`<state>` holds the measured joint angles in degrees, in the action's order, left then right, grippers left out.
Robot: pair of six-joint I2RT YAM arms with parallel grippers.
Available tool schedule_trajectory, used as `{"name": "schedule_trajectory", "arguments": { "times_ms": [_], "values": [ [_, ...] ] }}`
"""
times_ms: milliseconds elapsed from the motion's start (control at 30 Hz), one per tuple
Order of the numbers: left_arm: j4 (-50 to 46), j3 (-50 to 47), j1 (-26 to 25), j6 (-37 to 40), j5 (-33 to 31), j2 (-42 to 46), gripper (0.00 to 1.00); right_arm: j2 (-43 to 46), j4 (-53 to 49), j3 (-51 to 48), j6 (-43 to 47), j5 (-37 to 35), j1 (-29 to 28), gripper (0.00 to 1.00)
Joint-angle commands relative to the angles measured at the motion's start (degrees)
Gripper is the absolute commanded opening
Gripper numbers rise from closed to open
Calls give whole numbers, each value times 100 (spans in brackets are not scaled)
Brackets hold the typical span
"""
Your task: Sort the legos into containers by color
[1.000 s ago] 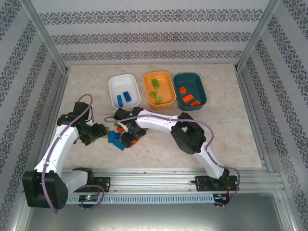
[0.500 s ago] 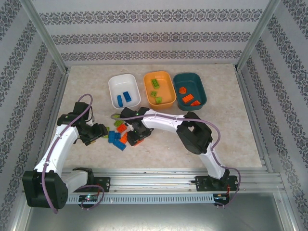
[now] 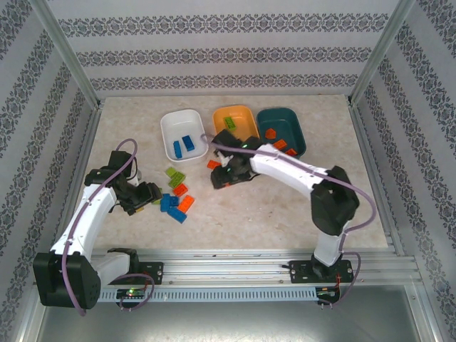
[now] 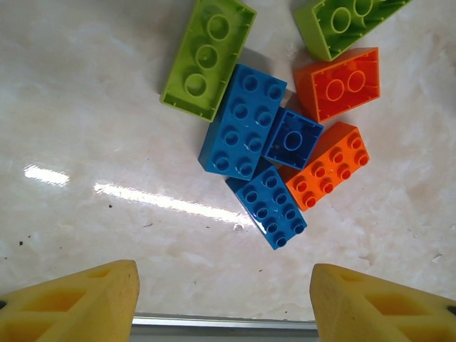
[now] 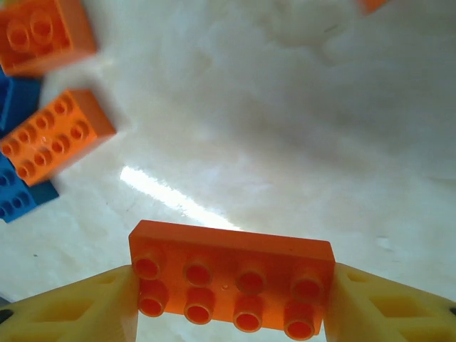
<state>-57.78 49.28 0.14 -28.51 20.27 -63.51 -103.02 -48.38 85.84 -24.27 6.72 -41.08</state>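
Observation:
My right gripper (image 3: 222,178) (image 5: 231,303) is shut on a flat orange lego (image 5: 231,278), held by its short ends above the bare tabletop, in front of the orange dish (image 3: 239,114). The loose pile lies left of it: lime green legos (image 3: 174,174) (image 4: 208,57), orange legos (image 3: 187,203) (image 4: 326,165) and blue legos (image 3: 169,201) (image 4: 242,121). My left gripper (image 3: 146,194) (image 4: 224,299) stands open just left of the pile, with nothing between its fingers (image 4: 71,303). The white dish (image 3: 171,121) holds two blue legos (image 3: 189,142). The teal dish (image 3: 296,125) holds orange legos (image 3: 279,146).
Another orange lego (image 3: 211,164) lies alone on the table between the white dish and my right gripper. The right arm's forearm (image 3: 285,162) crosses in front of the orange and teal dishes. Metal frame posts and patterned walls enclose the table.
My right gripper has come away from the pile with the orange lego and moved right and back toward the dishes. The left arm has stayed put.

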Motion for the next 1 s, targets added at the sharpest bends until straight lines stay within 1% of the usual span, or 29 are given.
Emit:
{"name": "schedule_trajectory", "arguments": {
  "times_ms": [0,167,267,367,467,667,833,967],
  "values": [
    [250,-106,75,-34,253,-68,66,357,-176,-8,14,143,854,61],
    [504,-123,74,-179,480,-197,66,196,-76,365,-228,671,2329,62],
    [542,-46,74,-201,517,-324,67,-150,128,613,-488,906,2983,62],
    [513,15,74,-196,494,-388,67,-721,109,1035,-670,1008,3401,62],
    [443,47,73,-159,437,-382,67,-1279,101,1433,-818,1079,3633,62],
    [316,2,67,-67,356,-382,69,-2097,70,2126,-960,1153,3704,65],
    [292,-16,67,-40,319,-382,70,-2316,78,2284,-1068,1155,3688,68],
    [322,-58,65,-32,362,-374,70,-2296,-3,2259,-1044,1075,3653,75]
  ]
}}
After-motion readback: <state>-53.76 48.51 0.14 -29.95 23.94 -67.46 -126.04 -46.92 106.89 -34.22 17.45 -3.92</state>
